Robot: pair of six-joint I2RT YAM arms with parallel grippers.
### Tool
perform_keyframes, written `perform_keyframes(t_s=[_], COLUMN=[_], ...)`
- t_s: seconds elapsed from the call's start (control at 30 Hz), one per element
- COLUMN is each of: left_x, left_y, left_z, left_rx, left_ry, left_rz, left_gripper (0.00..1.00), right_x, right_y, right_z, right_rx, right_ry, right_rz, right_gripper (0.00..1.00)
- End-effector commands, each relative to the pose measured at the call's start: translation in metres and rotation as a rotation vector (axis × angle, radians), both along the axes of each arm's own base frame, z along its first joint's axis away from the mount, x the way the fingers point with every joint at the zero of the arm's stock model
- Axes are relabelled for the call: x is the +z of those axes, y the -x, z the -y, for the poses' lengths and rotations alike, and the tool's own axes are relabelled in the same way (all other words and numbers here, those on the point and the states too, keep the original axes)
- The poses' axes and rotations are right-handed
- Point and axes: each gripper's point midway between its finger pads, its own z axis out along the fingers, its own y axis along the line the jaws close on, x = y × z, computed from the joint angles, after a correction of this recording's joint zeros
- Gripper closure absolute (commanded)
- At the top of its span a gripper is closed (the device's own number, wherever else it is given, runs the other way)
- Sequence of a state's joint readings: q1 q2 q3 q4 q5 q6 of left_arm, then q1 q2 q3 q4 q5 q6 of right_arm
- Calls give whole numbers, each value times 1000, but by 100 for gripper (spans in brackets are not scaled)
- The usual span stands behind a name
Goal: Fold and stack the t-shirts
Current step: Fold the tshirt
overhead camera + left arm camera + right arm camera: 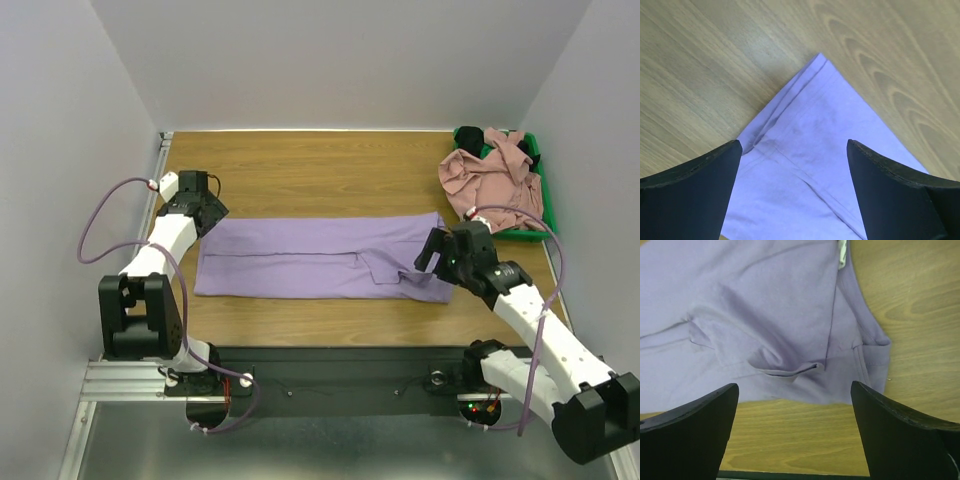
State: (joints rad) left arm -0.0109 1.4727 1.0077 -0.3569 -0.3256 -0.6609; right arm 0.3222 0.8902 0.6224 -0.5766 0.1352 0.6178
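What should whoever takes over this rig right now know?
Left gripper: open, empty, above the far left corner of the lavender shirt.
Right gripper: open, empty, above that shirt's right end, at its near edge.
Lavender shirt: flat on the table, folded lengthwise into a long strip.
Pink shirt and black shirt: crumpled in the green bin, far right.
Done: the lengthwise fold.
Left: fold the strip crosswise, then fold the other two and stack all three.

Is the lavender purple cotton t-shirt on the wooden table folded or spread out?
Folded lengthwise, not spread: the lavender purple cotton t-shirt lies as a long narrow band, and the right wrist view shows its layers overlapping.
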Motion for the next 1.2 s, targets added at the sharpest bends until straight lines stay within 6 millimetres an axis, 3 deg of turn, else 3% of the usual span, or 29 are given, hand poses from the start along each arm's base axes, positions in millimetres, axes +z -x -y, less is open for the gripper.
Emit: perform_keyframes(t_s=[0.0, 0.13, 0.2, 0.33, 0.37, 0.47, 0.63, 0.73, 0.87, 1.17], left_x=[25, 29, 20, 3, -10, -24, -33, -27, -19, -12], left_y=[-4, -11, -10, -13, -8, -5, 0, 6, 14, 24], left_z=[7, 24, 38, 54, 56, 59, 62, 58, 55, 48], left_rx=[-30, -111, -158, -216, -225, -239, -236, -214, -204, -176], left_ry=[36, 84, 114, 150, 161, 175, 193, 183, 175, 149], left_rz=[78, 139, 127, 125, 101, 76, 46, 50, 69, 86], left_gripper=[2, 2, 1, 2, 1, 2, 2, 1, 2, 2], right_x=[47, 42, 47, 55, 52, 33, -5, -22, -34, -60], right_y=[-29, -41, -45, -24, -23, -11, -24, -36, -47, -44], right_z=[1, -20, -51, -109, -113, -139, -146, -146, -142, -138], right_rx=[-21, 54, 167, 396, 387, 445, 432, 427, 395, 399], right_ry=[22, -28, -149, -256, -216, -138, 7, 90, 149, 201], right_rz=[119, 92, 111, 112, 123, 85, 7, -21, -36, -108], right_gripper=[0, 0, 0, 0, 0, 0, 3, 28, 44, 54])
